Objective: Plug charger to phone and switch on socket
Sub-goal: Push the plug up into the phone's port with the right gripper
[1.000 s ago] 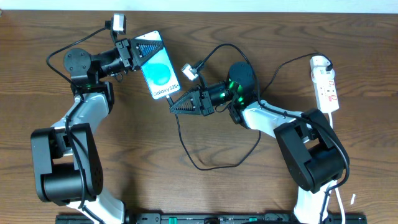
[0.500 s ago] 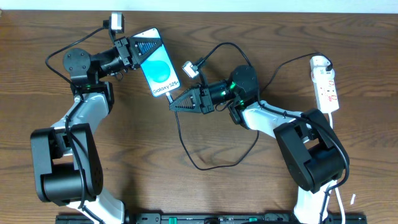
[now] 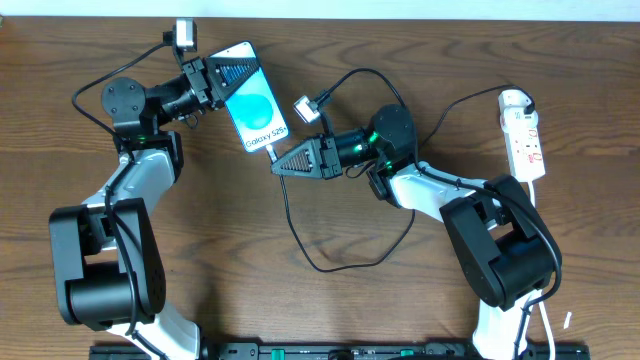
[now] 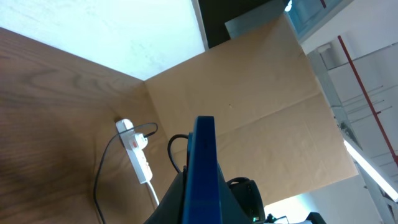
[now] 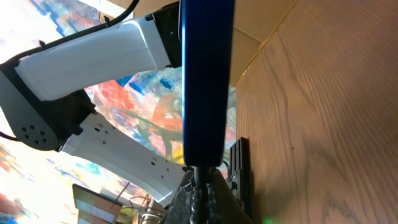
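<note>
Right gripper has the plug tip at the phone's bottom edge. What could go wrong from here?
1. The left gripper grips the light-blue-screened smartphone only at its far end, so a push from the right gripper may lever it loose.
2. The thin black charger cable's plug tip meets the phone's edge, but whether it is lined up with the port is hidden, so it could jam.
3. The cable's slack loop lies beside the right arm and might snag.
</note>
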`<state>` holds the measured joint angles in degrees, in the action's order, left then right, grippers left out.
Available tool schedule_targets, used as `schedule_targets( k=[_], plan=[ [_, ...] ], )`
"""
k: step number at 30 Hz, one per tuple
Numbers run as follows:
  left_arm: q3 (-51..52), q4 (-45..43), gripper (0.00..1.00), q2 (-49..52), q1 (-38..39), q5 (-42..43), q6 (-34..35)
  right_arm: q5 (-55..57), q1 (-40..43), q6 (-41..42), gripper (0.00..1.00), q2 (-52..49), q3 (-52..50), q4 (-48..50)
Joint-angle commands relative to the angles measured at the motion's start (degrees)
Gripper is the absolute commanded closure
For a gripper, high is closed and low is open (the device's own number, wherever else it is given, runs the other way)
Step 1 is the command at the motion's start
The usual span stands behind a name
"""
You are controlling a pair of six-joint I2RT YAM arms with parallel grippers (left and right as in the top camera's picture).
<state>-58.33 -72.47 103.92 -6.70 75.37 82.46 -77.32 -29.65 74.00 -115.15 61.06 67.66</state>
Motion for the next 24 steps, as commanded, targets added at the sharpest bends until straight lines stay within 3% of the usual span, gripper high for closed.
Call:
schedule_targets(
  k=[1, 24],
  plan=[
    [-0.72, -0.72, 0.92, -1.27, 0.66, 4.74, -0.55, 9.29, 0.04, 1.14, 0.99, 0.11, 0.85, 0.7],
    [-0.72, -0.72, 0.93, -1.27, 0.63, 4.74, -0.57, 14.03, 1.53, 5.99, 0.99, 0.11, 0.87, 0.72]
  ],
)
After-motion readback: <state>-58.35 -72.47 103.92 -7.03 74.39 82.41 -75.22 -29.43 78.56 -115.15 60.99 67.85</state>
